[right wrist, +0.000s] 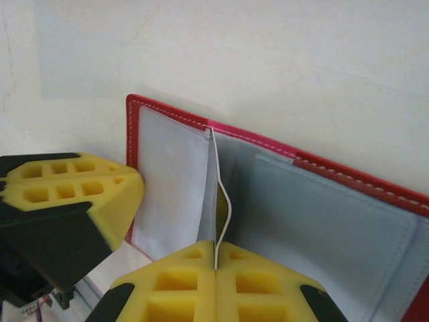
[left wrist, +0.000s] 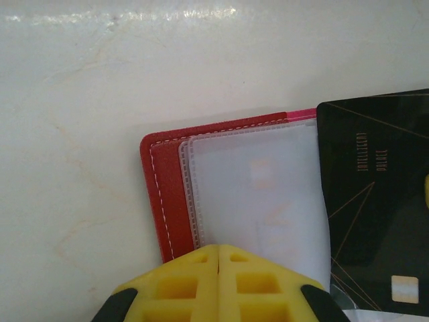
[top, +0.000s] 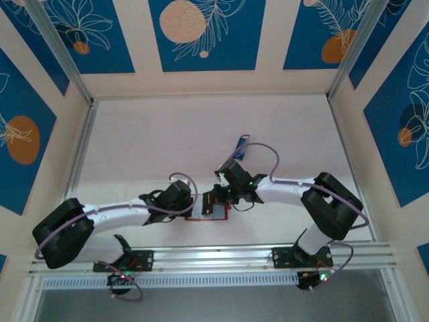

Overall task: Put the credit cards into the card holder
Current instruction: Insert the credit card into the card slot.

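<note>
The card holder [left wrist: 167, 194] lies open between the arms at the table's [top: 167, 134] near edge, with the left gripper [left wrist: 219, 248] pressed together at its left half, while the nearer right gripper [right wrist: 216, 247] pinches what seems a credit card [left wrist: 375, 201] edge-on, its long axis along the spine.

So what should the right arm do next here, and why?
Probably press the dark card gently into a clear pocket by the fold: the right gripper pinches it edge-on over the open card holder, slightly bowed, and the left gripper grips the holder's edge.
</note>
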